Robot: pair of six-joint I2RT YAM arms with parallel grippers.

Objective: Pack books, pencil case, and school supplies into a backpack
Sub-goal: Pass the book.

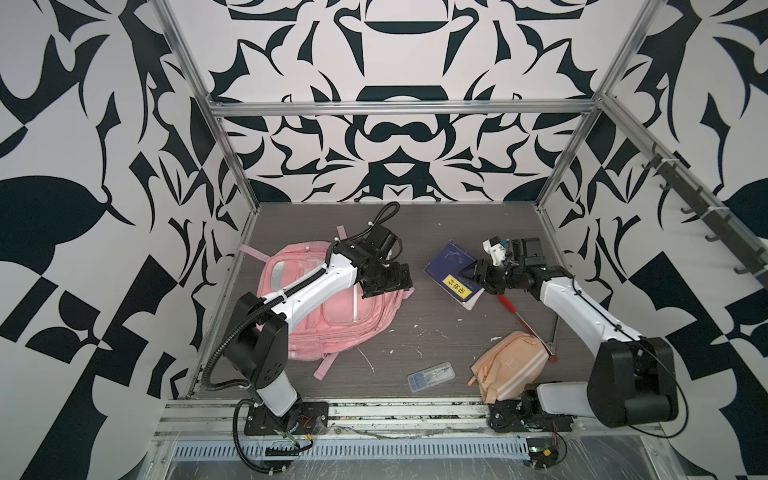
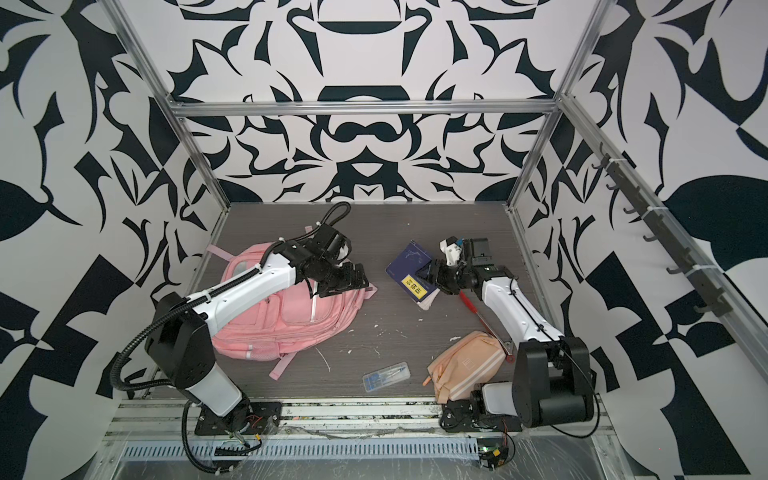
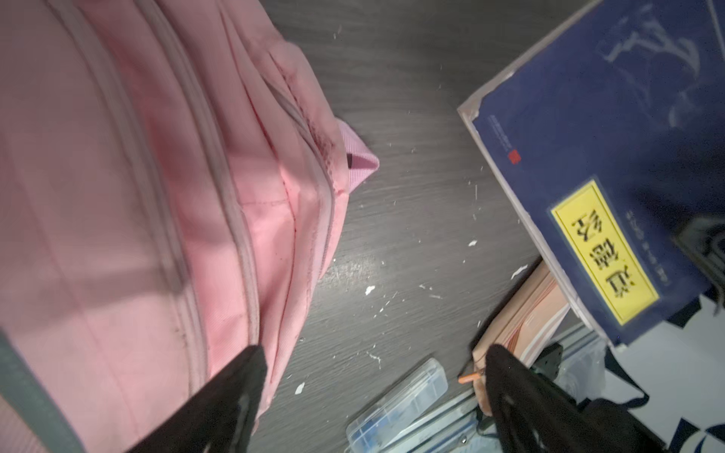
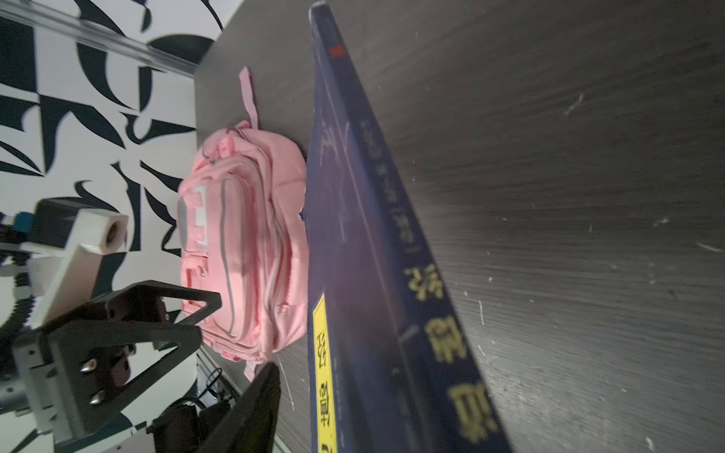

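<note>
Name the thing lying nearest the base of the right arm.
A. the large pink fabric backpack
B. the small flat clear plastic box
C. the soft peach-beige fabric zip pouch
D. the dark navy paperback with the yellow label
C: in a top view the soft peach-beige fabric zip pouch lies right beside the right arm's base at the table's front edge.

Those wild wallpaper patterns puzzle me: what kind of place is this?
Probably a robot test cell: left arm and right arm bolted at the table's front, a metal frame, patterned walls, a pink backpack laid out.
</note>
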